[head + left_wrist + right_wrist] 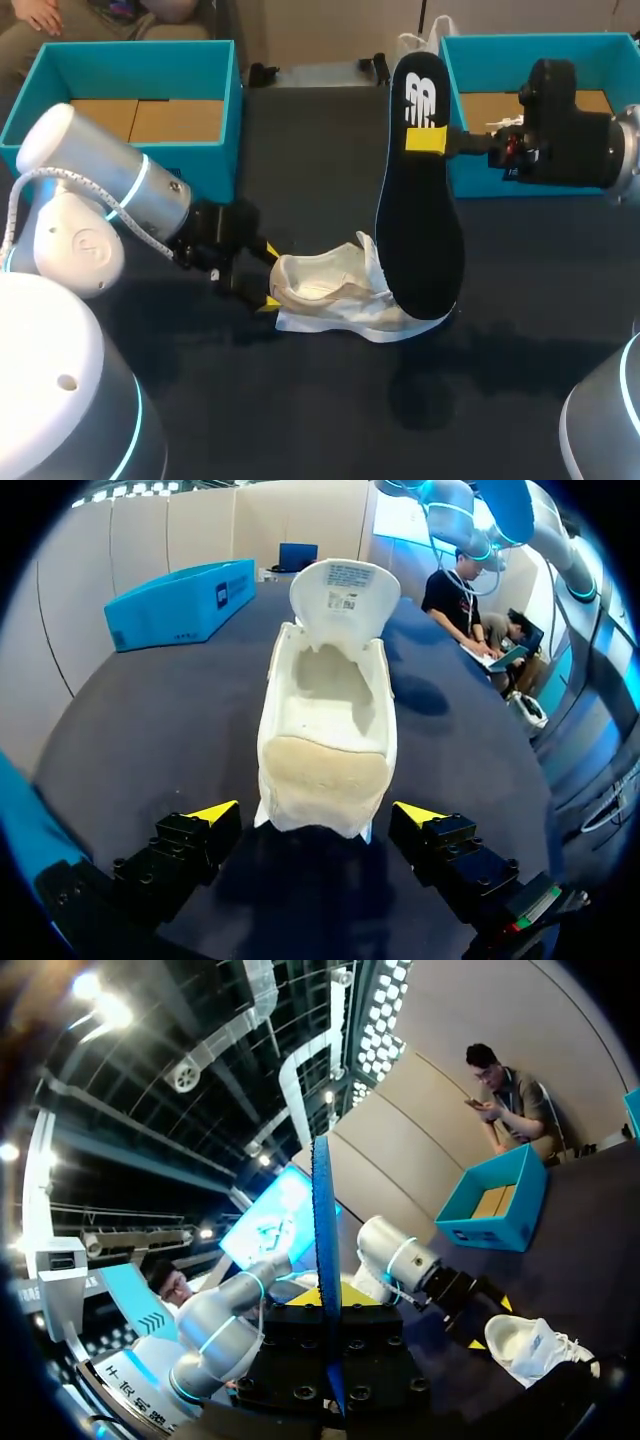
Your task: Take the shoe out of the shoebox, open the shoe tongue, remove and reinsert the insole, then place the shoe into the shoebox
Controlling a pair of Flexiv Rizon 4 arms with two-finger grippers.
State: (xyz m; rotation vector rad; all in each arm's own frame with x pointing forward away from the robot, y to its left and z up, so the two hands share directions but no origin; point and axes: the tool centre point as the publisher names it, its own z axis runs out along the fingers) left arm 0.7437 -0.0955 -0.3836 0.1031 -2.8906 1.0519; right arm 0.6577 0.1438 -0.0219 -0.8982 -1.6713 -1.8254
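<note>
The white shoe [330,295] is seen lying on the dark table [330,410], well apart from every table edge, with bare table left all round it, widest on the robot's side. Its tongue [345,592] is found folded up and back, so the opening is left uncovered.

The left gripper [271,276] is held at the shoe's heel. Its fingers are spread apart, one at each side of the heel, and a gap is seen between each yellow tip and the shoe in the left wrist view.

The black insole [420,220] is held upright above the shoe's toe end, clamped near its upper end between the fingers of the right gripper [427,140]. Whether its lower edge touches the shoe cannot be told.

One teal shoebox [200,165] is set beyond the shoe on the left arm's side. A second teal shoebox [470,175] is set beyond it on the right arm's side, with a strip of table between them.
</note>
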